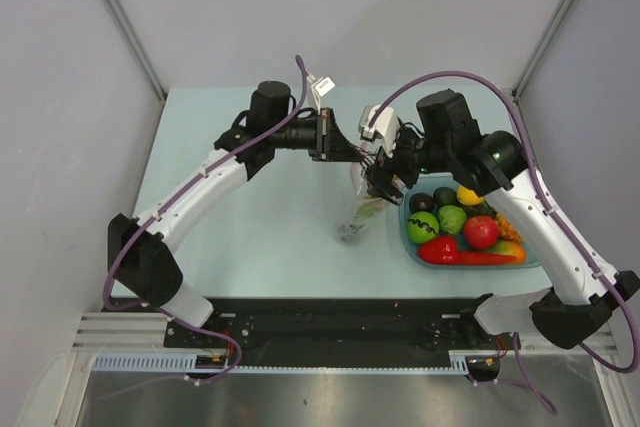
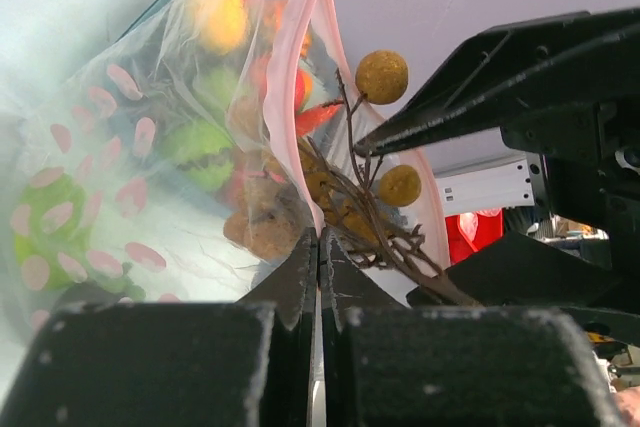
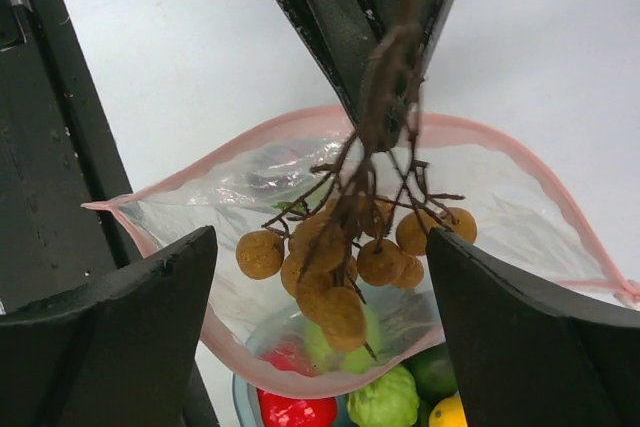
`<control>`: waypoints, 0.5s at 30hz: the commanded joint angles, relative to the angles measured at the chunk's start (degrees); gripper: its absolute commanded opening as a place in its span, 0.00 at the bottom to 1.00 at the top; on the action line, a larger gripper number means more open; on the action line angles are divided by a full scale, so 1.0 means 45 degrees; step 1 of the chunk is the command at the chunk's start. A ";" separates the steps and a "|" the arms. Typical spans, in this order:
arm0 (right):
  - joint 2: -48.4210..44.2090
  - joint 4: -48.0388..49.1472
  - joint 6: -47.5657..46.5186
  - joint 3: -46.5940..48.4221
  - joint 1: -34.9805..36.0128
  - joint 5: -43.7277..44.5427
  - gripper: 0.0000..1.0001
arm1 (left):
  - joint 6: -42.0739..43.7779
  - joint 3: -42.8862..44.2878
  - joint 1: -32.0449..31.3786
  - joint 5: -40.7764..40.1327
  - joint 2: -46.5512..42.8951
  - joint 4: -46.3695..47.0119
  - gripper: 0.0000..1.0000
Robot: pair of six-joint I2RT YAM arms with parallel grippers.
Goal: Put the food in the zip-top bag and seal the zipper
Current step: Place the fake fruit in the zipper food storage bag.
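The clear zip-top bag (image 1: pixel 357 209) hangs over the table with its mouth held wide. My left gripper (image 2: pixel 320 237) is shut on the pink zipper (image 2: pixel 300 77) at one side of the mouth. In the right wrist view a brown grape cluster (image 3: pixel 345 247) on dark stems hangs in the mouth of the bag (image 3: pixel 500 207), with the zipper (image 3: pixel 250 137) looping round it. My right gripper (image 3: pixel 320 237) stands wide open on either side of the cluster, not touching it. In the top view the right gripper (image 1: pixel 380 179) is just beside the left gripper (image 1: pixel 352 147).
A light blue tray (image 1: pixel 410 237) right of the bag holds more food: a red pepper (image 1: pixel 450 252), a green piece (image 1: pixel 422 227), a yellow lemon (image 1: pixel 468 194) and a red fruit (image 1: pixel 481 231). A dark shape (image 1: pixel 350 233) shows at the bag's bottom.
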 commanded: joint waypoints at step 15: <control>-0.1329 0.1798 0.3612 -0.0257 -0.4573 -0.2844 1.00 | 0.1213 0.0304 0.0506 0.0121 -0.0606 -0.0685 0.00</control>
